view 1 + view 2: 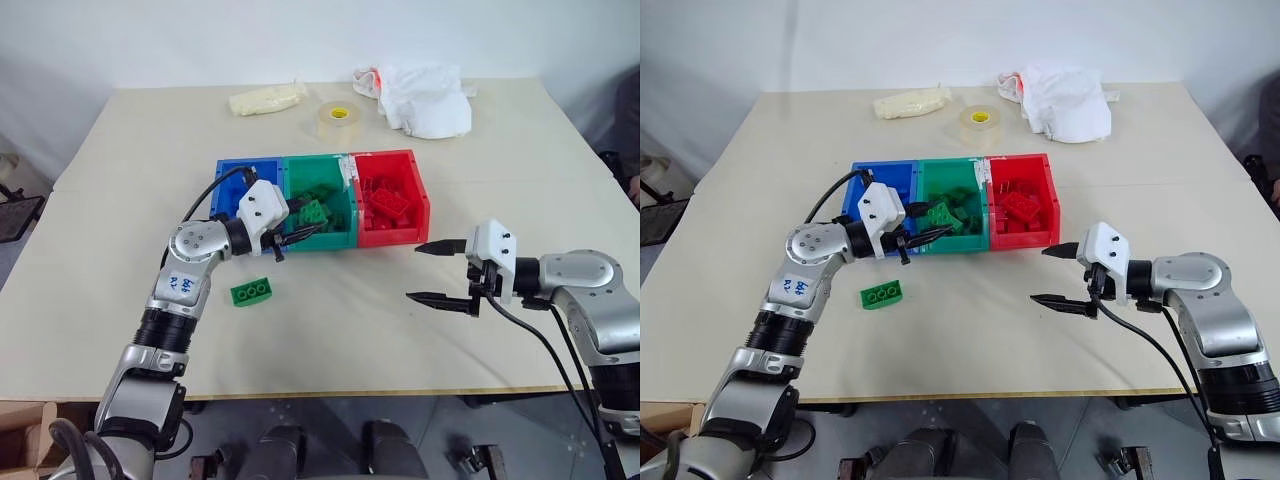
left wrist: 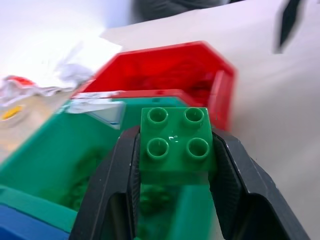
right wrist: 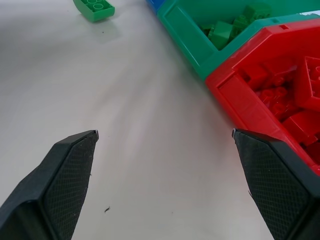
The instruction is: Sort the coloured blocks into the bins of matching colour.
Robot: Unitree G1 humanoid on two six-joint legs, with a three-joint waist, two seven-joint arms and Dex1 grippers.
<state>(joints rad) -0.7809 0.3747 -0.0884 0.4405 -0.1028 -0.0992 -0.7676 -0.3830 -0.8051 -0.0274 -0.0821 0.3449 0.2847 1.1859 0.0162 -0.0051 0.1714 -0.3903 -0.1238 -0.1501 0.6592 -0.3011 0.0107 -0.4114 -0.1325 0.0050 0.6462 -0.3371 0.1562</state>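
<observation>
Clearly the left pincer [image 2: 172, 165] clamps a squarish four-stud green brick [image 2: 176, 142]; the right pincer [image 1: 438, 272] gapes apart.

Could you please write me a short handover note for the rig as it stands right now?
Left gripper: jaws shut on a square green brick, held over the green bin.
Right gripper: open, holding nothing, above bare table in front of the red bin.
Bins: blue, green and red joined in a row; green bricks already in the green bin, red bricks in the red.
Done: most greens binned.
Left: drop the held brick, then fetch the long green brick lying on the table in front of the blue bin.
</observation>
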